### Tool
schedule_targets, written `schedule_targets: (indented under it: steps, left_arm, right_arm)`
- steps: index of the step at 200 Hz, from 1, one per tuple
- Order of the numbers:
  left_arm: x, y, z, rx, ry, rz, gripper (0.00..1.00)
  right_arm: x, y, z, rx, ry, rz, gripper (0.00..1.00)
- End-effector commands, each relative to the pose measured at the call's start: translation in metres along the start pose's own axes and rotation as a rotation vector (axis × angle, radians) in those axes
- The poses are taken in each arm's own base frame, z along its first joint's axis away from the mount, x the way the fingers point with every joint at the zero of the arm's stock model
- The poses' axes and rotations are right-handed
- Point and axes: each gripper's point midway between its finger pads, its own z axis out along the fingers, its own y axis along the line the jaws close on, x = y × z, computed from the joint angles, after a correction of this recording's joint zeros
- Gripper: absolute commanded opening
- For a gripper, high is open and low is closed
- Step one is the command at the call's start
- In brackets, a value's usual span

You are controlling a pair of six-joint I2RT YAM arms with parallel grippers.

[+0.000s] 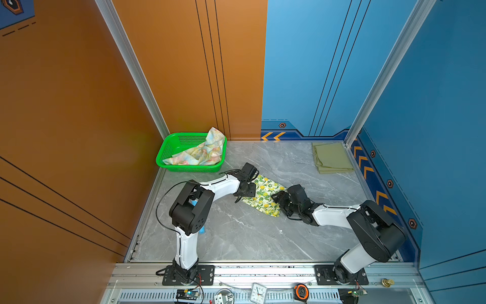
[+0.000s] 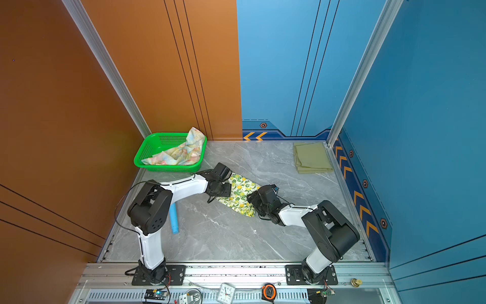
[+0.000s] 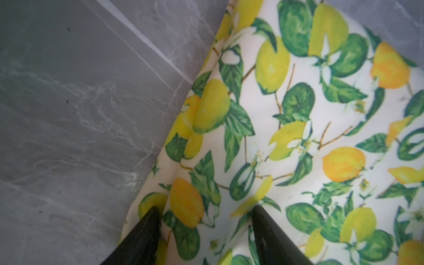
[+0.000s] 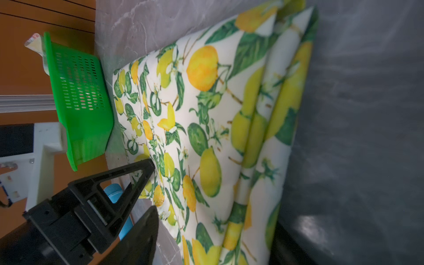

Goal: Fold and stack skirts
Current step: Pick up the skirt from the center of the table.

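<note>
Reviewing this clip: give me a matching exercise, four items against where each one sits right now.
Items:
1. olive skirt
2. lemon skirt
3. flowered skirt
4. blue toy

Places:
a. in the green basket
b. near the left edge of the table
c. folded, in the far right corner
d. lying in the middle

Pairs: 1-c; 2-d; 3-a; 4-b

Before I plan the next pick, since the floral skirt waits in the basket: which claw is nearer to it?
Left. The left claw is at the lemon skirt's edge nearest the basket; the right claw is at that skirt's opposite side, farther from the floral skirt.
</note>
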Motion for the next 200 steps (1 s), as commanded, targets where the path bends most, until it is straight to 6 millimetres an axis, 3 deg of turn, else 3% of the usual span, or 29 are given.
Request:
schedule_targets:
  steps: [1, 81, 105, 134, 145, 200]
  left_arm:
    - [0.026, 0.005, 0.015, -0.012, 0.087, 0.003, 0.65]
    - [0.031, 0.003, 0.016, -0.008, 0.096, 0.019, 0.64]
    - [0.031, 0.002, 0.016, -0.005, 0.097, 0.02, 0.63]
    - [0.026, -0.001, 0.013, 0.008, 0.088, 0.019, 0.63]
    - [0.021, -0.003, 0.007, 0.017, 0.07, 0.012, 0.63]
    - [-0.031, -0.025, -0.062, 0.199, -0.083, -0.051, 0.76]
  right_arm:
    - [0.013, -0.036, 0.008, 0.059, 0.045, 0.061, 0.67]
    - [0.004, -0.026, 0.033, -0.093, 0.038, 0.112, 0.6]
    - [-0.001, -0.016, 0.035, -0.148, 0.039, 0.101, 0.46]
    - [-0.01, 0.009, 0.034, -0.22, 0.042, 0.049, 0.12]
    - [-0.014, 0.019, 0.031, -0.234, 0.04, 0.033, 0.0]
    - [-0.046, 0.081, -0.008, -0.2, -0.005, -0.1, 0.0]
